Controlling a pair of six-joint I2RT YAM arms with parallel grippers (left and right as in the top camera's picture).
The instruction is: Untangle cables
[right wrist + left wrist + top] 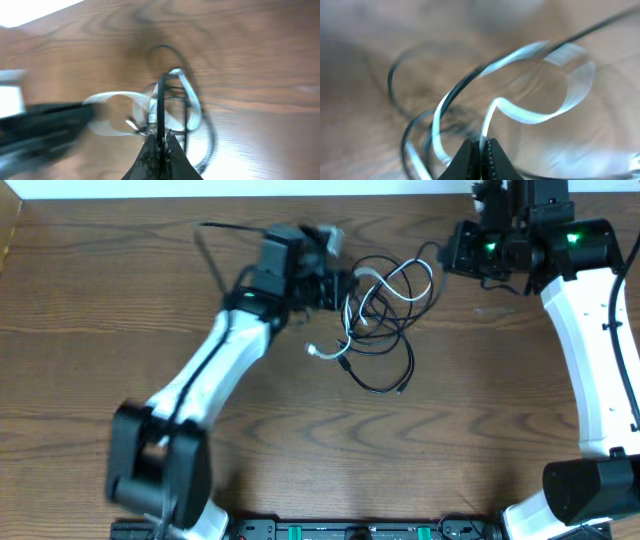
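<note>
Two pairs of jaws are engaged, both pressed together on cable. In the left wrist view, the left jaws at bottom centre of the frame are pinching the white cable (492, 107). It is rising from between them and curling into a loop toward the upper right. Blurred black strands are arcing across the left of the frame behind it.

In the right wrist view, the right jaws at bottom centre are gripping a black cable (161, 95), which is running straight up the frame into the knot beyond.

In the overhead view, the tangle (385, 320) is lying on the table (300, 440) at upper centre. It is sitting between the left arm (215, 370), reaching in from lower left, and the right arm (585, 350) at upper right.

Assessment: the separating step is in hand, with one cord of each colour secured. The next move is calling for the two grips to draw apart slowly. The point to watch is whether the white loop is slipping free of the black coils or cinching tighter.
</note>
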